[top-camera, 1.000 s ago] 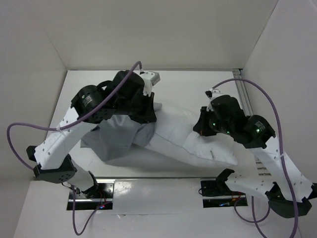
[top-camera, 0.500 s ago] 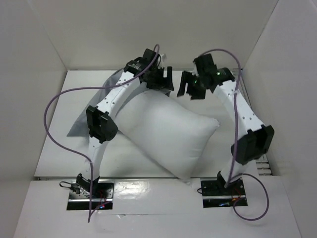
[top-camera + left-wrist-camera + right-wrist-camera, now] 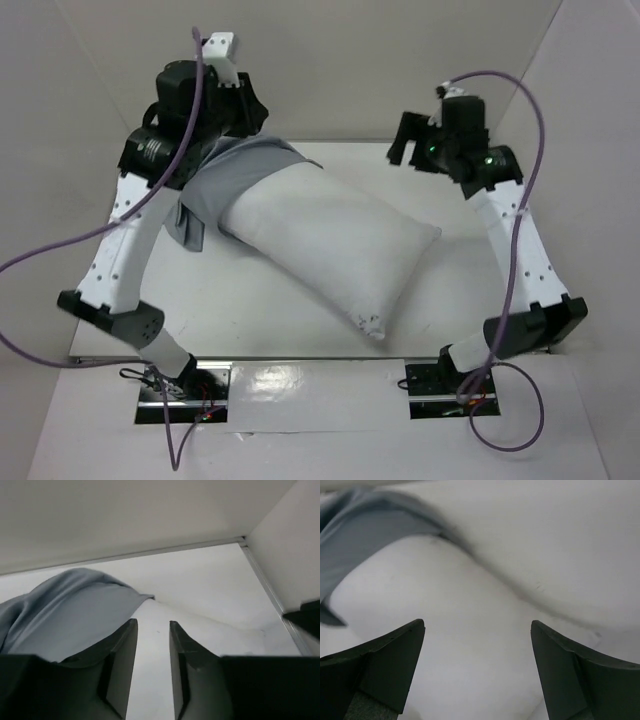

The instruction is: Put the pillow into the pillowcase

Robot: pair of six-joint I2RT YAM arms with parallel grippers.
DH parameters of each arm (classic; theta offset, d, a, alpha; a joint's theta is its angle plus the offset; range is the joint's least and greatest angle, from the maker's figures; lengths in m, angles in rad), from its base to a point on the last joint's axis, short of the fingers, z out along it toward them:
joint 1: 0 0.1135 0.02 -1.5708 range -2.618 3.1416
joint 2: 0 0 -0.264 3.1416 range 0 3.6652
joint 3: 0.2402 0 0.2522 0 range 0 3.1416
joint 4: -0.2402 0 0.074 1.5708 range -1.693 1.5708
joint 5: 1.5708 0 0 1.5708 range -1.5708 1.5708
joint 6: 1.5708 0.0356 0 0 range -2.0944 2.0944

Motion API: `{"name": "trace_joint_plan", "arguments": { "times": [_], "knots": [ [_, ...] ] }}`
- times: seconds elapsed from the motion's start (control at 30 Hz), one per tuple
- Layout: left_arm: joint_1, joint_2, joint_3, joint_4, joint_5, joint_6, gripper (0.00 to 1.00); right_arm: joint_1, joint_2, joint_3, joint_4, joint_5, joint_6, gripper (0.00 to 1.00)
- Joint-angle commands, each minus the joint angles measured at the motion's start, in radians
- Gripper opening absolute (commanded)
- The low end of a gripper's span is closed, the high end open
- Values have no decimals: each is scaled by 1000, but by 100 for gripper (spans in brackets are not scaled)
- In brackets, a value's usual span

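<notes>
On my feed, white table, plain white walls on three sides, thin metal rail along the right edge, glossy near ledge, soft even light

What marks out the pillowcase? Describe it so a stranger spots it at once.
On the white table, find the plump white pillow lying diagonally across the middle. The pillowcase is the thin cloth draped over its far-left end, the only grey, wrinkled thing there.

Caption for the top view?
White pillow lying diagonally on the table, its far-left end covered by the grey pillowcase, right gripper open beside it.
</notes>
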Motion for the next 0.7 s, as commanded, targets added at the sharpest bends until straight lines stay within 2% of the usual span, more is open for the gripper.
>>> {"name": "trace_joint_plan", "arguments": {
  "times": [0.0,0.03,0.07,0.1,0.13,0.23,0.27,0.37,0.5,0.67],
  "knots": [
    [7,-13,-233,-46,-184,75,47,161,-105,-151,21,38,-18,94],
    [7,-28,-283,-60,-306,55,64,199,-129,-241,31,55,1,94],
    [7,-67,-340,-60,-351,16,88,212,-175,-285,40,66,36,94],
    [7,-87,-399,-60,-393,-3,92,212,-195,-323,40,66,51,94],
    [7,-107,-520,-43,-460,-35,92,221,-214,-393,51,66,79,95],
    [7,-171,-697,-20,-552,-113,92,221,-271,-499,51,29,108,95],
    [7,-188,-736,-20,-575,-182,92,212,-298,-523,42,4,117,97],
    [7,-246,-874,37,-603,-241,91,201,-341,-604,22,-29,165,100],
    [37,-234,-920,49,-648,-265,90,192,-416,-682,-1,-70,212,100],
    [106,-152,-926,63,-620,-285,85,172,-505,-770,-20,-127,251,100]
  ]
}}
